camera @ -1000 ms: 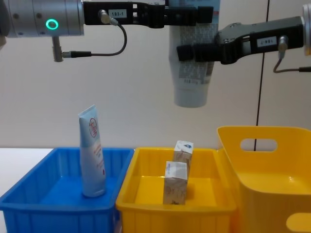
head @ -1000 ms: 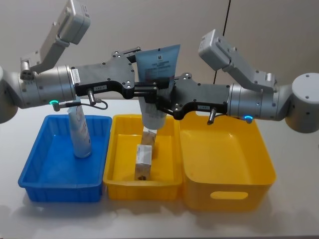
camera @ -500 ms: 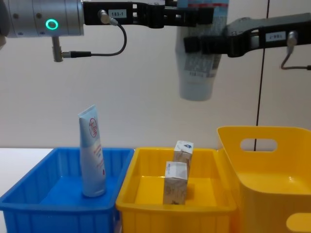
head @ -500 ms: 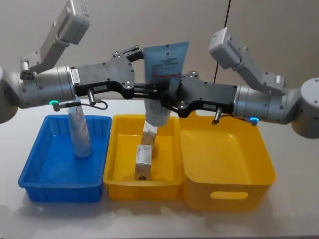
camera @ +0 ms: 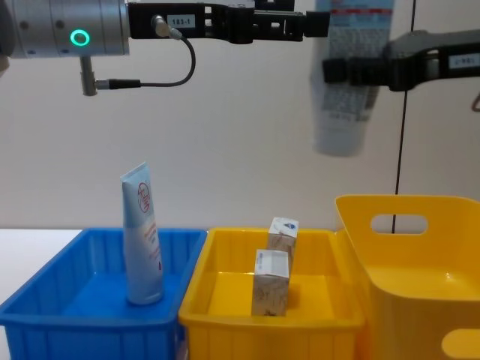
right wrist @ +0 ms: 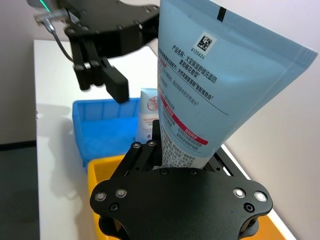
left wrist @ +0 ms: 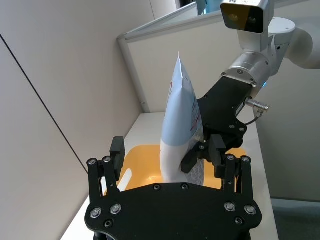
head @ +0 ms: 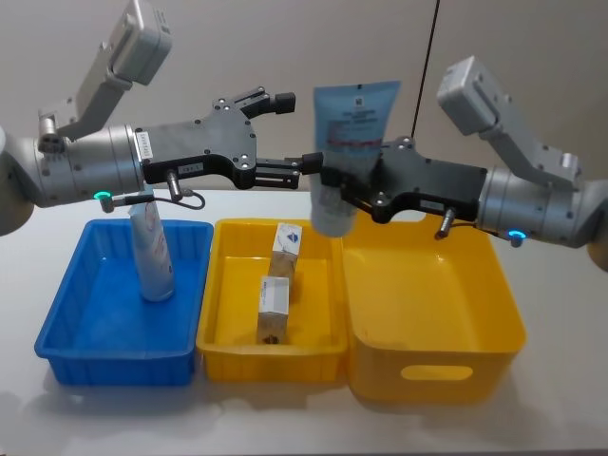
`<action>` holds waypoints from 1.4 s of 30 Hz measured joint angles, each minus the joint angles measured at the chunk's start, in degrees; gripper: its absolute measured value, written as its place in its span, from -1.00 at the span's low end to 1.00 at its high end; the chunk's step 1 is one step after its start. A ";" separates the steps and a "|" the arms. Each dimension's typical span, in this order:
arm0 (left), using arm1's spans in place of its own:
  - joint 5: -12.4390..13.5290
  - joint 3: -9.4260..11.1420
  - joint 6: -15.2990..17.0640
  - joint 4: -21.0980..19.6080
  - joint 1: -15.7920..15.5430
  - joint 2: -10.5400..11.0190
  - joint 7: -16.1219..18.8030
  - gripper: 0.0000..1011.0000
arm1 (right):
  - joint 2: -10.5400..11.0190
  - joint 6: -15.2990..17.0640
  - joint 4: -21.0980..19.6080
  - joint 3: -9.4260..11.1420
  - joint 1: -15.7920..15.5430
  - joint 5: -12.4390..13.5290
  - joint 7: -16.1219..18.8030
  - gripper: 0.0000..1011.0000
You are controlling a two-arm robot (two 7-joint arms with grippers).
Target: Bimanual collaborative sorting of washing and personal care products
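A pale blue squeeze tube (head: 353, 133) hangs cap down in the air over the seam between the two yellow bins, with my right gripper (head: 344, 180) shut on its lower half. The tube (camera: 346, 90) and right gripper (camera: 354, 71) sit high in the chest view. My left gripper (head: 290, 133) stands open just left of the tube, holding nothing. The left wrist view has the tube (left wrist: 181, 135) beyond the left gripper (left wrist: 167, 152). A second tube (head: 152, 252) stands upright in the blue bin (head: 57, 332). Two beige cartons (head: 287, 249) (head: 274, 299) stand in the small yellow bin (head: 214, 294).
A large yellow bin (head: 503, 313) with a handle cutout sits at the right, touching the small yellow one. The three bins stand in a row on a white table, with a plain wall behind.
My right gripper has carried the tube to the right, out from between the left gripper's fingers. The left arm has stayed in place with its fingers open.
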 joint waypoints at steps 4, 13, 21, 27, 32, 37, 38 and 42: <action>0.00 0.00 0.01 -0.18 0.13 0.10 0.27 0.98 | 0.95 -0.03 -0.36 0.36 -0.82 -0.04 -1.01 -0.57; 0.41 -0.63 1.05 -2.50 1.68 1.10 4.06 0.98 | 2.68 0.27 -1.12 0.83 -2.55 -1.02 -4.17 -0.57; 1.42 -1.76 2.75 -5.90 4.07 2.48 9.59 0.98 | 3.61 1.78 -2.20 1.57 -4.57 -2.85 -9.50 -0.57; 2.31 -2.72 4.35 -8.58 6.05 3.54 14.49 0.98 | 3.62 3.24 -2.85 2.18 -5.70 -4.07 -13.20 -0.57; 3.14 -3.60 5.93 -11.03 7.97 4.52 18.81 0.98 | 3.17 5.01 -3.36 2.89 -6.72 -5.32 -17.20 -0.57; 3.84 -4.30 7.38 -12.94 9.61 5.38 22.55 0.98 | 2.48 6.59 -3.68 3.48 -7.63 -6.47 -20.92 -0.57; 3.90 -4.39 7.50 -13.20 9.86 5.52 22.85 0.98 | 2.18 7.14 -3.76 3.73 -7.93 -6.83 -22.14 -0.57; 4.34 -4.83 8.42 -14.34 11.14 6.19 25.32 0.98 | 1.35 8.46 -3.91 4.33 -8.59 -7.69 -25.21 -0.57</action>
